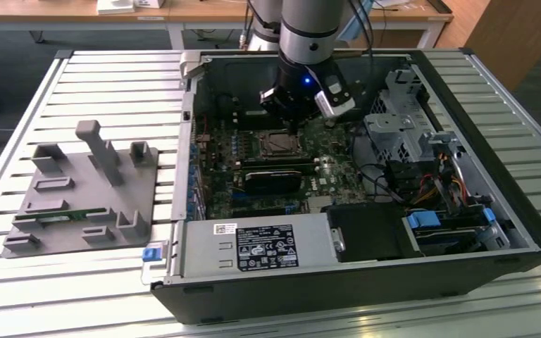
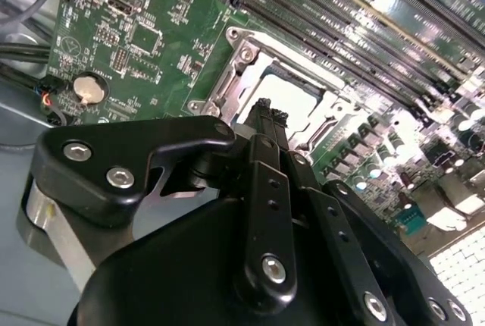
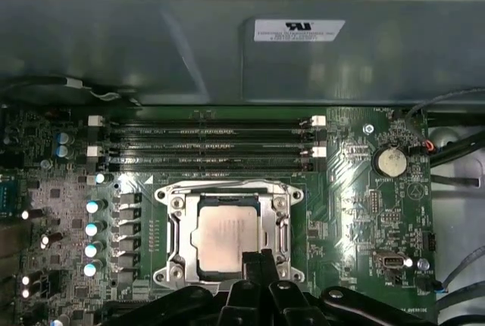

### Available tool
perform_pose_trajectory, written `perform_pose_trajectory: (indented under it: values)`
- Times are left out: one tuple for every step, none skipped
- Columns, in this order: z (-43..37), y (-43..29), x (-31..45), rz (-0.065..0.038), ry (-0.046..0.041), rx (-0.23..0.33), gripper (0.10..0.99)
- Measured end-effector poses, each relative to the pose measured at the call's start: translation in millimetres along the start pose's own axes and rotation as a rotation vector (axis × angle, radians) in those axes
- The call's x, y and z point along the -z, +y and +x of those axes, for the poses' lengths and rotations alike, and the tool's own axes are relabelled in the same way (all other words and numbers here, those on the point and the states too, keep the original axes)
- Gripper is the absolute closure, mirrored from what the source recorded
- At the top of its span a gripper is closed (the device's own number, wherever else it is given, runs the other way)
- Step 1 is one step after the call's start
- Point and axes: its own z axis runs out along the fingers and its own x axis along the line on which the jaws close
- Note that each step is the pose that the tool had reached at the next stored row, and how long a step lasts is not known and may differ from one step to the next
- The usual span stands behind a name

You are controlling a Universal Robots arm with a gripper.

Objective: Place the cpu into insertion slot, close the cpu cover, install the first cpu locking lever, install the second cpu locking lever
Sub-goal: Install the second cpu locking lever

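Note:
The cpu (image 3: 226, 236) lies flat in the insertion slot (image 3: 164, 189), pale metal face up, on the green board inside the open case. The silver cpu cover (image 3: 280, 224) lies down around it as a frame. A thin wire lever (image 3: 220, 184) runs along one edge of the frame. My gripper (image 3: 256, 265) hovers just over the socket's edge, its black fingertips together and nothing between them. The second wrist view shows the gripper (image 2: 265, 110) right at the cpu (image 2: 295, 87). In the exterior view the gripper (image 1: 294, 116) hangs above the slot (image 1: 278, 144).
Long memory slots (image 3: 204, 144) and the case wall (image 3: 227, 45) lie beyond the socket. A black graphics card (image 1: 275, 182), a drive cage (image 1: 397, 130) and cables (image 1: 439, 186) crowd the case. A grey fixture (image 1: 82, 193) stands on the slatted table at the exterior view's left.

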Motion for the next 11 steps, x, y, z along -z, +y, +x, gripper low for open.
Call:
perform_pose_trajectory:
  values:
    - [-0.1,-1.4,0.1,0.0,0.0,0.0,0.98]
    - [-0.1,-2.8,0.3,0.0,0.0,0.0,0.98]
    - [-0.1,-4.1,0.4,0.0,0.0,0.0,0.98]
    - [-0.2,-5.2,0.5,0.0,0.0007,0.0,0.98]
    - [-0.2,-6.6,0.6,0.0,0.0038,0.0,0.98]
    - [-0.2,-8.5,0.8,-0.001,0.009,-0.001,0.98]
    - [-0.3,-10.8,0.9,-0.003,0.0126,-0.001,0.98]
    - [-0.4,-13.1,1.0,-0.009,0.0133,-0.001,0.98]
    - [-0.5,-15.3,0.9,-0.017,0.0135,-0.002,0.98]
    - [-0.5,-17.6,0.8,-0.027,0.0137,-0.002,0.98]
    - [-0.6,-20.1,0.8,-0.036,0.0141,-0.002,0.98]
